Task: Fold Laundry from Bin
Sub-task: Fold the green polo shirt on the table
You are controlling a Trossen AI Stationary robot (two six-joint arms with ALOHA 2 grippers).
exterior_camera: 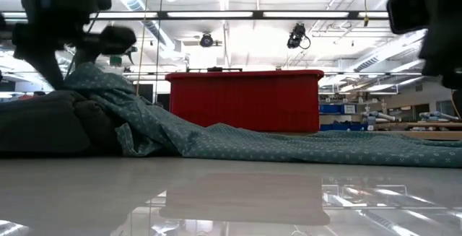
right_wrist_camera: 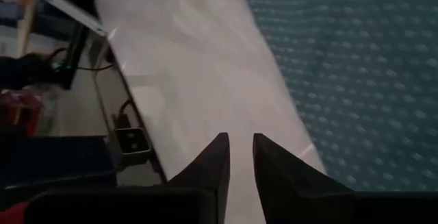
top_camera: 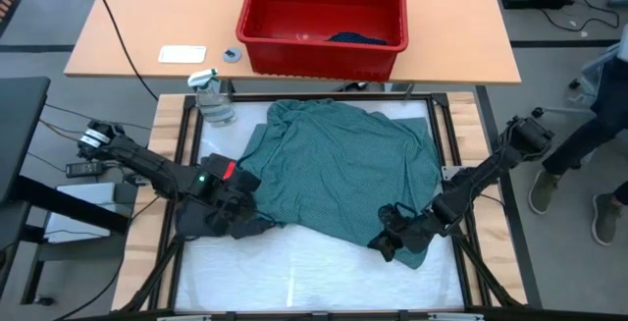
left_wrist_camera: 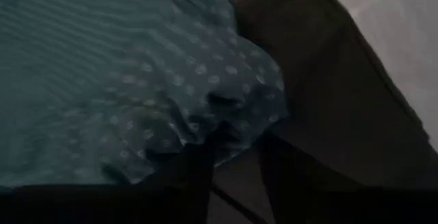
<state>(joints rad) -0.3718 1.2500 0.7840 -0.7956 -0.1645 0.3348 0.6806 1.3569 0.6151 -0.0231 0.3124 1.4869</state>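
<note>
At the high view's upper left a spray bottle (top_camera: 213, 96) stands at the white tabletop's (top_camera: 314, 272) corner, beside a dark grey piece (top_camera: 211, 218) lying lower left. There the left claw (top_camera: 243, 213) is closing on the teal-green dotted T-shirt's (top_camera: 343, 169) edge, its fingers (left_wrist_camera: 205, 176) still slightly apart. The shirt is spread mid-frame below the red bin (top_camera: 324, 15), and at lower right the right claw (top_camera: 386, 245) sits at its hem, slightly parted, holding nothing.
</note>
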